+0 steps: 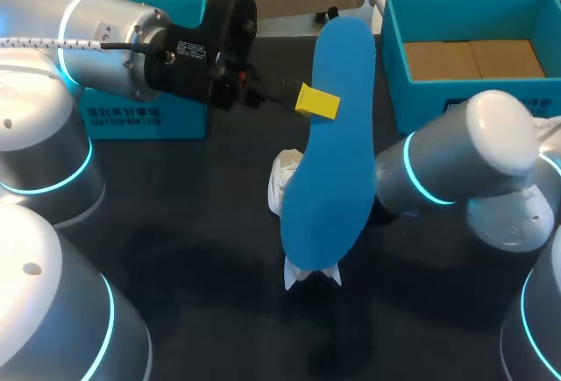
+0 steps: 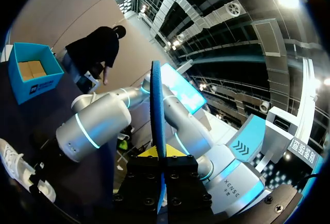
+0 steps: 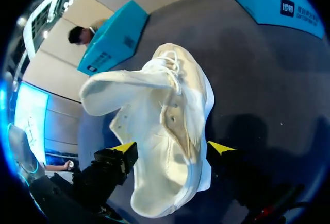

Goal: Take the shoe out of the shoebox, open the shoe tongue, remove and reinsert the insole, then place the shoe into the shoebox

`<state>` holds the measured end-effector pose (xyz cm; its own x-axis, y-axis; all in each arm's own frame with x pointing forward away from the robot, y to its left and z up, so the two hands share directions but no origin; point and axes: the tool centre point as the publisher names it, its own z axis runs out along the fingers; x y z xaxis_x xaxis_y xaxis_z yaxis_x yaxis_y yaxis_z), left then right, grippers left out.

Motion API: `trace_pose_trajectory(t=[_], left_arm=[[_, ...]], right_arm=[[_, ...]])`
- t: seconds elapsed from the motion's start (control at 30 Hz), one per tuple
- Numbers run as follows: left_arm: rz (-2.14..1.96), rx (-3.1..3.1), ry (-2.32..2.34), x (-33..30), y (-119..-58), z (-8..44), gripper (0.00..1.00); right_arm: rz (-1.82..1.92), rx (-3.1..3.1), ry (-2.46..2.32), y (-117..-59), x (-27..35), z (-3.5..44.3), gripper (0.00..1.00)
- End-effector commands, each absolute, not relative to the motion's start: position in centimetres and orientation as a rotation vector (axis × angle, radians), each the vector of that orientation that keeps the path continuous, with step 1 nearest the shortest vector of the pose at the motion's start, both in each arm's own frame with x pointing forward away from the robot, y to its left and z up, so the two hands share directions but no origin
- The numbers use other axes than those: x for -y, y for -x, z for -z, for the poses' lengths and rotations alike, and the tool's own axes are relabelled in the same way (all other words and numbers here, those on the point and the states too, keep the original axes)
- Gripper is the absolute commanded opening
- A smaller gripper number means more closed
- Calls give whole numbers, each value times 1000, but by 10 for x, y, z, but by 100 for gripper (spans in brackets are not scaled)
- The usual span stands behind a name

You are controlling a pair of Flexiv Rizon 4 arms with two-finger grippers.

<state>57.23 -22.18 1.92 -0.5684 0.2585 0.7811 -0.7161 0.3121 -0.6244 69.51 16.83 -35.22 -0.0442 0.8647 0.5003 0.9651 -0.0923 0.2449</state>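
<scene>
Your left gripper (image 1: 320, 102) pinches the blue insole (image 1: 337, 136) by its edge and holds it flat over the white shoe (image 3: 165, 126), hiding most of the shoe from above. Your right gripper (image 3: 172, 149) clasps the shoe from both sides near the middle of the dark table (image 1: 202, 250). The blue shoebox (image 1: 421, 105) at far right shows brown cardboard inside. A second blue box (image 1: 145, 118) stands far left, with open table between them.

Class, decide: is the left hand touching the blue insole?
Touching. The left wrist view shows the insole clamped edge-on between the left hand's two fingers.
</scene>
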Motion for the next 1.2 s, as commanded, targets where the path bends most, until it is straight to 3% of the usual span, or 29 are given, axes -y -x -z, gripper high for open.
trace_pose_trajectory(t=[0.03, 0.67, 1.2], left_arm=[[-1403, 1703, -418, 222, -571, -18, 0], [-1403, 1703, -418, 222, -571, -18, 0], [-1403, 1703, -418, 222, -571, -18, 0]], right_arm=[[860, 1934, 1965, -692, -150, 336, 100], [873, 1939, 1940, -693, -150, 333, 100], [1073, 1835, 1697, -689, -130, 243, 100]])
